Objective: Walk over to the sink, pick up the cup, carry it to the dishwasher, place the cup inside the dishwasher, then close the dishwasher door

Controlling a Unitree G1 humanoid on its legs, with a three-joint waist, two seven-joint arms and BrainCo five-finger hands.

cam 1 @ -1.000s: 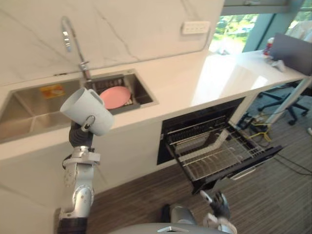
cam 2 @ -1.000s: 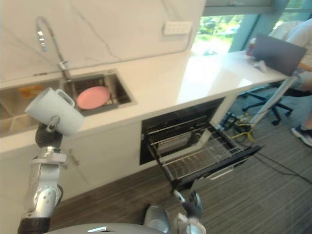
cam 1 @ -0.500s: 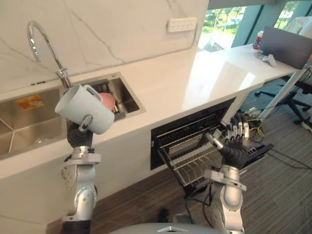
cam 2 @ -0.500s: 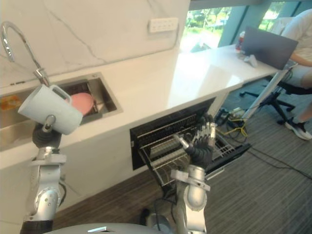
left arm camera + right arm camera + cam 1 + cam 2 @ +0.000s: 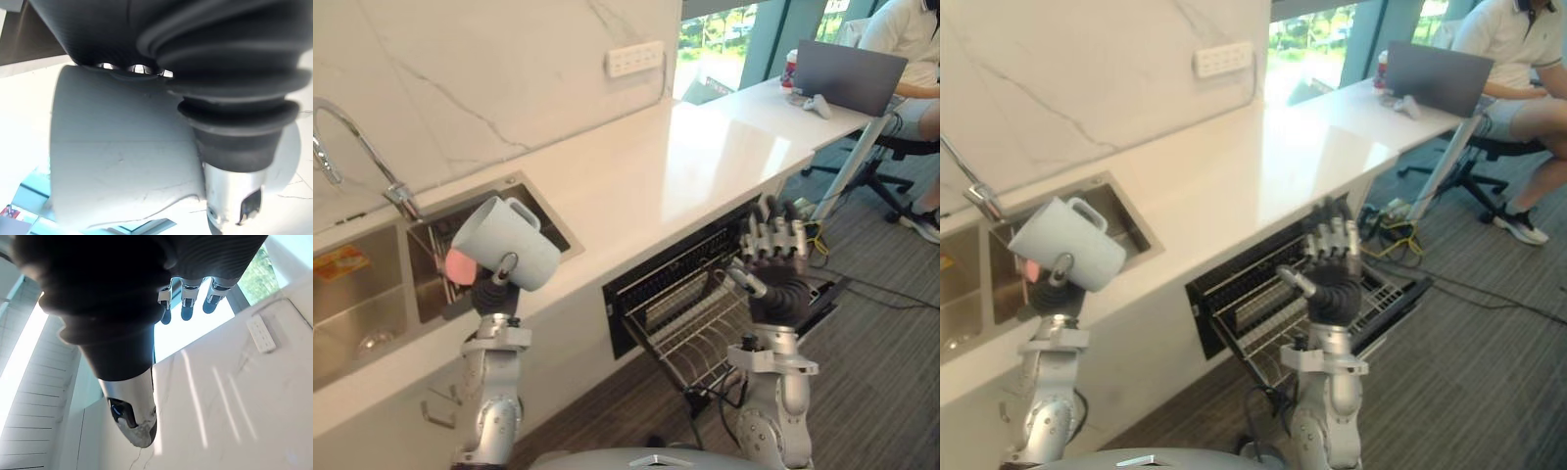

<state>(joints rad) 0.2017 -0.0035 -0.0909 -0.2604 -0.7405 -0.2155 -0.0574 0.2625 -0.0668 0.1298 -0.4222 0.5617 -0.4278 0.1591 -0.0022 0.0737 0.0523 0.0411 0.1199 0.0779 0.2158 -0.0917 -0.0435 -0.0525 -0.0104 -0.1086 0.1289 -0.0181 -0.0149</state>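
A pale blue-white cup (image 5: 506, 244) with a handle is held tilted in my raised left hand (image 5: 495, 288), above the counter's front edge beside the sink (image 5: 372, 294). In the left wrist view the cup (image 5: 122, 161) lies against my palm with the thumb (image 5: 234, 196) curled beside it. My right hand (image 5: 771, 264) is raised with straight fingers, empty, in front of the open dishwasher (image 5: 695, 304). Its wire rack (image 5: 1263, 318) is pulled out over the lowered door.
A pink plate (image 5: 458, 266) lies in the sink's drainer under the tap (image 5: 352, 147). A white counter (image 5: 685, 157) runs right to a laptop (image 5: 847, 76) where a person (image 5: 1518, 59) sits on an office chair. Cables lie on the carpet by the dishwasher.
The camera has swung right, so the sink slid left and the dishwasher came closer. My right hand rose from low by the floor to chest height, fingers straight. The cup stays in my left hand.
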